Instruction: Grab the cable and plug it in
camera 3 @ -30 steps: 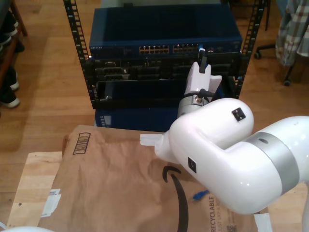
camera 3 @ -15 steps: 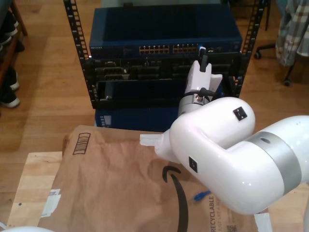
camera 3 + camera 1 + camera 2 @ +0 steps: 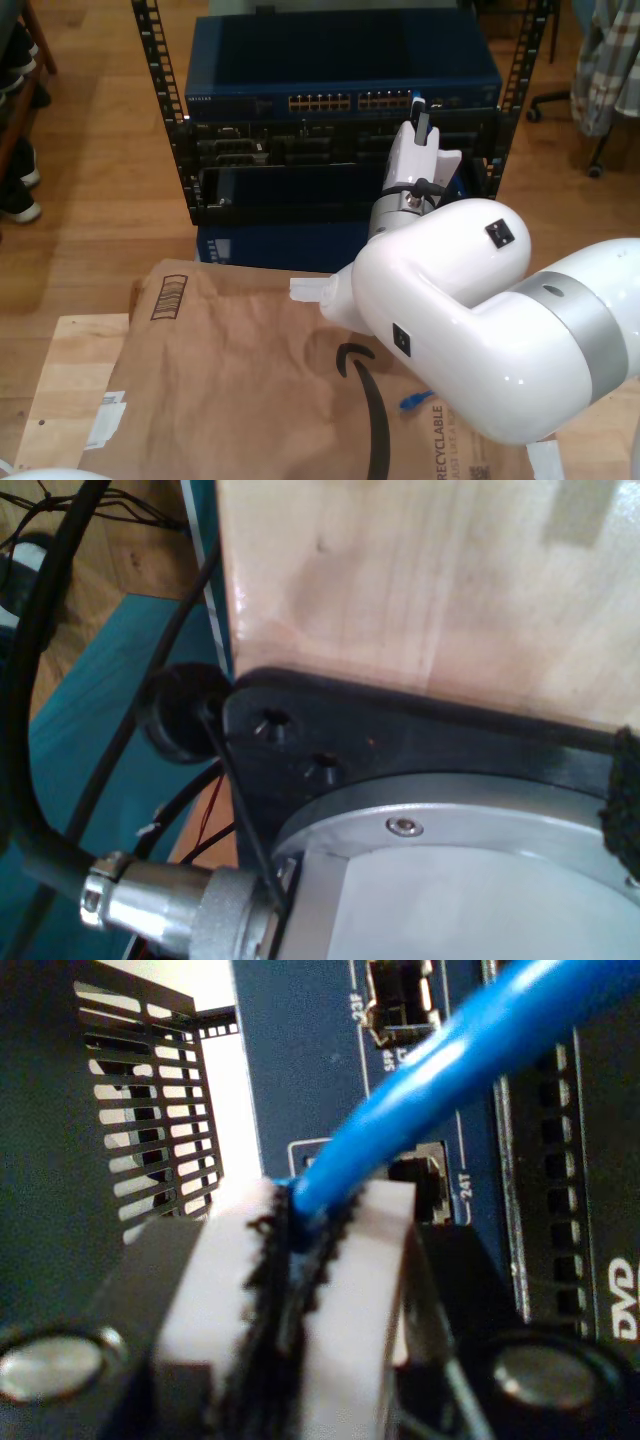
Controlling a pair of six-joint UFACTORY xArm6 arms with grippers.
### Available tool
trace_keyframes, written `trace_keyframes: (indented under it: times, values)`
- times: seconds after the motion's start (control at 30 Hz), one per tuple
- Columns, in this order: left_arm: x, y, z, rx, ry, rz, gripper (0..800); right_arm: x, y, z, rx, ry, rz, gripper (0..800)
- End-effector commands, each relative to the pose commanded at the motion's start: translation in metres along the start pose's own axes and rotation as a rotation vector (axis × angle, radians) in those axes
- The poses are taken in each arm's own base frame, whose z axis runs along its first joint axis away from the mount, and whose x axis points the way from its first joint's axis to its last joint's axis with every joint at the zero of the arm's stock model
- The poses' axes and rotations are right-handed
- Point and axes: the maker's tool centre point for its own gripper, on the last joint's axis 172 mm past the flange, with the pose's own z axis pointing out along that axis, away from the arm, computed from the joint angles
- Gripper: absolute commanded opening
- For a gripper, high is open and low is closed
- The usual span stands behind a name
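Second wrist view shows the second gripper point(image 3: 300, 1260) clenched on the blue cable point(image 3: 420, 1100), its white pads pinching it just before a port marked 24T point(image 3: 425, 1182) on the blue switch point(image 3: 300, 1070). From the exterior view, that gripper point(image 3: 420, 115) sits at the switch point(image 3: 340, 60) face in the rack point(image 3: 150, 90). A short piece of blue cable point(image 3: 413, 402) lies on the brown paper point(image 3: 230, 370) under the arm. For the first gripper, its wrist view gives a black cable point(image 3: 30, 730) and a wooden edge point(image 3: 420, 590), so its grip cannot be told.

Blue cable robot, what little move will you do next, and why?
Probably I ease my second gripper forward toward port 24T. My pads are shut on the blue cable, and that port sits just ahead; the plug itself is hidden, so I would go slowly.
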Motion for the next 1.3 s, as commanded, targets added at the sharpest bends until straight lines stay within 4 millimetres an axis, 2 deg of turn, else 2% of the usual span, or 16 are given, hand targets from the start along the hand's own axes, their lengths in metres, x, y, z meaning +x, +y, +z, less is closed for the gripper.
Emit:
trace_keyframes:
  times: [0.5, 0.77, 1.3]
  values:
    - [0.0000, 0.0000, 0.0000, 0.000, 0.000, 0.000, 800, 0.0018, -0.0045, 0.0049, 0.009, 0.005, 0.009, 0]
    - [0.0000, 0.0000, 0.0000, 0.000, 0.000, 0.000, 800, 0.0088, -0.0022, 0.0076, 0.007, 0.016, 0.005, 0]
    - [0.0000, 0.0000, 0.0000, 0.000, 0.000, 0.000, 799, 0.0043, -0.0001, 0.0033, 0.002, 0.006, -0.001, 0]
